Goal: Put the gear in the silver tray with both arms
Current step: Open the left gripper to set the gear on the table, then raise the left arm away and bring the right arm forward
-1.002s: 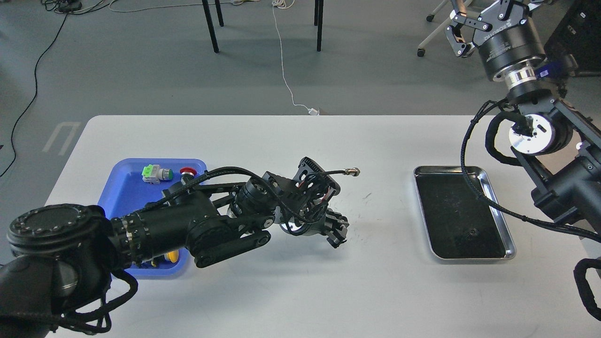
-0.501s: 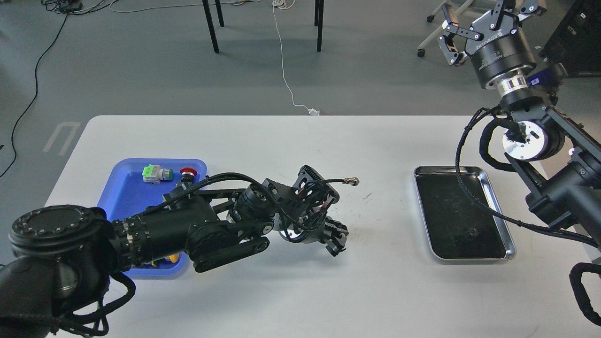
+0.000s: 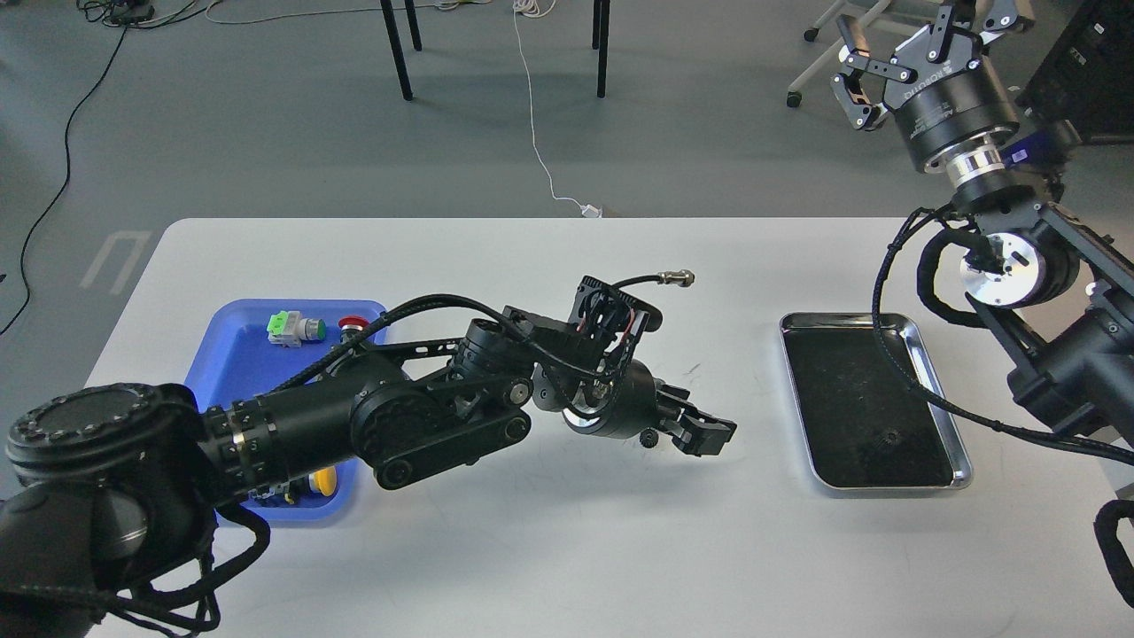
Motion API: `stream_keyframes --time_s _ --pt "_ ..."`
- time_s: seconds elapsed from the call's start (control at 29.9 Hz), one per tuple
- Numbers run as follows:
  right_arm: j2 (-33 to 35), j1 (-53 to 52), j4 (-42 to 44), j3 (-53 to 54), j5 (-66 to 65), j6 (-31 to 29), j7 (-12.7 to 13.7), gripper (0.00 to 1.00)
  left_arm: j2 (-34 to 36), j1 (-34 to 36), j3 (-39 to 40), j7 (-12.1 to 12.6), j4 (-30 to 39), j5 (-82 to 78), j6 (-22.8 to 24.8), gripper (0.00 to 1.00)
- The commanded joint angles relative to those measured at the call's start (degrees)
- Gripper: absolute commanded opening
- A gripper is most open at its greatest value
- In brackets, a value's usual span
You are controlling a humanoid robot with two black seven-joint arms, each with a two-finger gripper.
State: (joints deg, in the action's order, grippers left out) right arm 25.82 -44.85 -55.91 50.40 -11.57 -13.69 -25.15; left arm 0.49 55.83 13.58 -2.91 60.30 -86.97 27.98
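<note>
The silver tray (image 3: 939, 399) lies on the right of the white table, with one small dark gear (image 3: 889, 436) on its dark bottom near the front. My left arm reaches from the lower left across the table's middle. Its gripper (image 3: 707, 434) hangs just above the table, left of the tray; its dark fingers cannot be told apart. A small dark toothed piece (image 3: 649, 438) shows under the left wrist; I cannot tell whether it lies on the table. My right gripper (image 3: 930, 44) is raised high at the top right, behind the tray, open and empty.
A blue plastic tray (image 3: 232, 354) at the left holds a green-and-silver part (image 3: 291, 328), a red button (image 3: 354, 324) and a yellow piece (image 3: 324, 481); my left arm covers most of it. Looped black cables from the right arm hang over the silver tray's right side.
My left gripper has lifted from the table's middle and swung right toward the silver tray. The right gripper has shifted only slightly, still open. The gear in the tray has not moved.
</note>
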Motion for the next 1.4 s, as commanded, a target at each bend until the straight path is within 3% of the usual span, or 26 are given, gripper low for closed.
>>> stream_keyframes --time_s 0.0,0.2,0.5,0.57,0.74,0.9,1.07,1.37 --pt "3.18 0.54 -1.38 -0.04 -0.03 -0.2 -0.08 0.97 4.07 -0.2 5.3 -0.25 0.08 11.26 0.02 0.77" --pt "7.57 1.78 -3.15 -2.75 -0.91 -2.74 0.01 0.97 12.07 -0.9 13.83 -0.34 -2.02 34.02 -0.2 0.78" --pt "9.6 -6.73 -2.97 -16.98 -7.83 -3.8 0.01 0.97 17.7 -3.1 21.13 -0.77 -10.81 70.06 -0.2 0.97" --pt "10.39 -9.81 -2.88 -21.46 -10.56 -6.08 -0.08 0.97 18.67 -3.71 22.36 -2.44 -11.78 74.99 -0.12 0.97" --pt "9.16 -19.82 -0.96 -34.65 -14.35 -7.41 -0.34 0.97 21.04 -4.59 25.88 -9.38 -14.94 81.68 -0.29 0.97" --pt "4.07 -28.53 1.42 -47.65 -17.15 -7.41 -0.6 0.97 21.75 -6.08 29.14 -9.57 -20.48 88.72 -0.12 0.97" --pt "-0.58 -33.72 1.34 -59.87 -29.71 -7.32 -2.85 0.96 22.63 -8.46 29.4 -9.57 -20.75 91.1 0.02 0.97" --pt "-14.64 -39.0 4.05 -82.29 -44.75 -4.69 -2.85 0.94 24.29 -8.81 29.22 -9.65 -20.4 91.36 -0.12 0.97"
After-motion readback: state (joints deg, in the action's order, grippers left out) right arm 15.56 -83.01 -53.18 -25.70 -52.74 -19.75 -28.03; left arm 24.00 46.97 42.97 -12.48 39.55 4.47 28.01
